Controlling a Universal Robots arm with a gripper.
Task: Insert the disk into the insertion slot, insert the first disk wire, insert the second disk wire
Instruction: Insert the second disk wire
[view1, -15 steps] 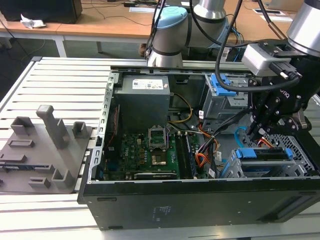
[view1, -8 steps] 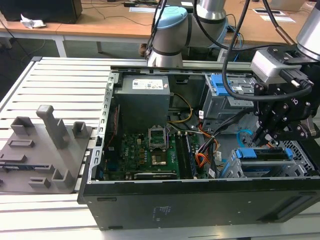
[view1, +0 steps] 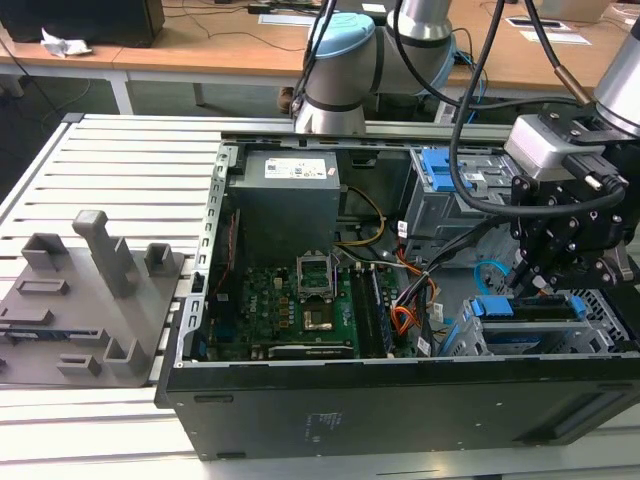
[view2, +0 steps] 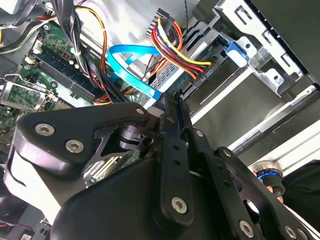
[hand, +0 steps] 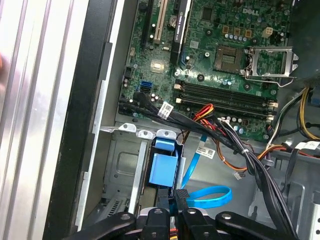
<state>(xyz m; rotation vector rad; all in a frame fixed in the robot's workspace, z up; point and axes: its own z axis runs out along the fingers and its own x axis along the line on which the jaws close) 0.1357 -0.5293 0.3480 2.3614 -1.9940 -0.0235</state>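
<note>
The disk (view1: 530, 309), in a blue carrier, sits in the insertion slot (view1: 604, 322) of the perforated grey cage at the case's near corner, on the exterior view's right. In the first wrist view the disk's blue carrier (hand: 164, 167) lies inside the cage (hand: 120, 172). My gripper (view1: 543, 278) hangs just above the disk's inner end. Its fingers (view2: 165, 117) are pressed close together on the end of a flat blue disk wire (view2: 131, 76), which loops beside them (hand: 212, 196). A red, yellow and black wire bundle (view2: 176, 47) with a black plug hangs free nearby.
A taller grey cage with a blue latch (view1: 441, 168) stands behind the gripper. The motherboard (view1: 300, 305) and power supply (view1: 285, 205) fill the case's middle. Black cable bundles (hand: 235, 145) cross beside the cage. A grey fixture block (view1: 90, 300) sits on the slatted table outside.
</note>
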